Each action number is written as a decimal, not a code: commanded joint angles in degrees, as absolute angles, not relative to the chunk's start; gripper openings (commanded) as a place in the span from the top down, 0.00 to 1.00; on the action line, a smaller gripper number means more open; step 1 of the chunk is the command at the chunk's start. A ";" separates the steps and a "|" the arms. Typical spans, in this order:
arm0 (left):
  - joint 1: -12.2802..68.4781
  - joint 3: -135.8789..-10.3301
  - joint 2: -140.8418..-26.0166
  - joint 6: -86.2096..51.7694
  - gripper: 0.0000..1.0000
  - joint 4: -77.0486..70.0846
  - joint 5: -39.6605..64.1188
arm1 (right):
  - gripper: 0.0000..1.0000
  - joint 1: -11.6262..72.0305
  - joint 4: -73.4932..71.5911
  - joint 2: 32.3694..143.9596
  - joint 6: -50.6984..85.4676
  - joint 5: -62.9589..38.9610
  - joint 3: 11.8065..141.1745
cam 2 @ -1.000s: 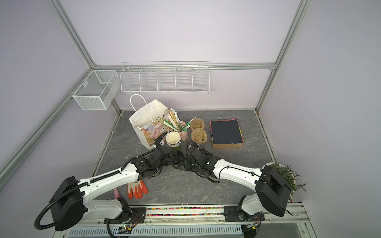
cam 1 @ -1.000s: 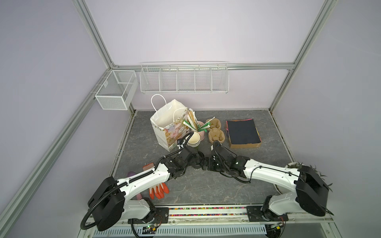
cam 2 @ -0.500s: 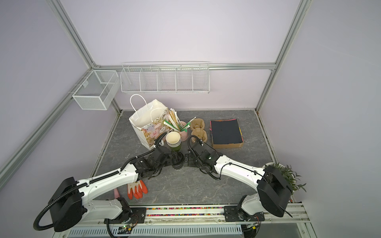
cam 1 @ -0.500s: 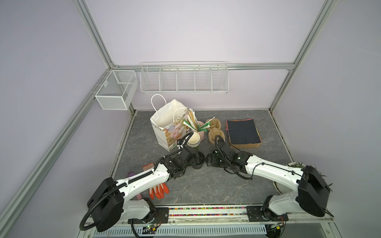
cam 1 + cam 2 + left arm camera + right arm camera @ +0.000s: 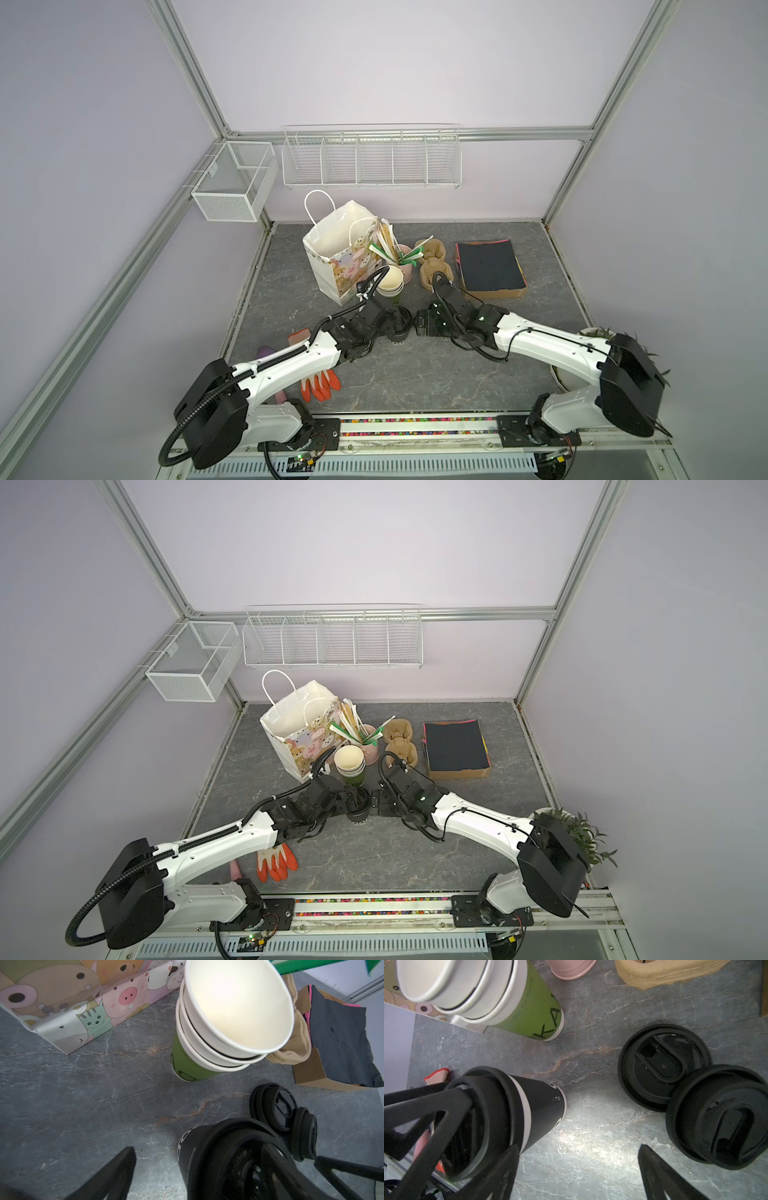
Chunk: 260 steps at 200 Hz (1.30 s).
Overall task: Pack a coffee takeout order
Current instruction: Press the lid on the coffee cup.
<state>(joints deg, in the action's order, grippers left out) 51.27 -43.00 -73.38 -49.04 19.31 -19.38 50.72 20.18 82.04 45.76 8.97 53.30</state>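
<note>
The black paper cup (image 5: 542,1109), with its lid on, stands upright on the grey table (image 5: 415,374) between the two arms, near the stacked cream cups (image 5: 390,282). The left gripper (image 5: 223,1155) straddles the cup's top with its jaws spread wide. One finger (image 5: 116,1167) stands clear of the cup wall and the other sits at or just beside the lid rim, so nothing is clamped. The right gripper (image 5: 578,1147) hovers just beside the cup, its jaws equally wide and empty, between the cup and two loose black lids (image 5: 662,1066).
</note>
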 commanded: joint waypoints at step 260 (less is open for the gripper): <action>51.81 -38.63 -72.53 -46.78 0.07 40.91 -15.81 | 0.10 49.84 23.98 85.05 41.31 8.94 60.19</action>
<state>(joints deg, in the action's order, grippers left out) 51.35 -41.10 -69.76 -50.19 21.04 -17.85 49.95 19.97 84.73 44.16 8.19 56.53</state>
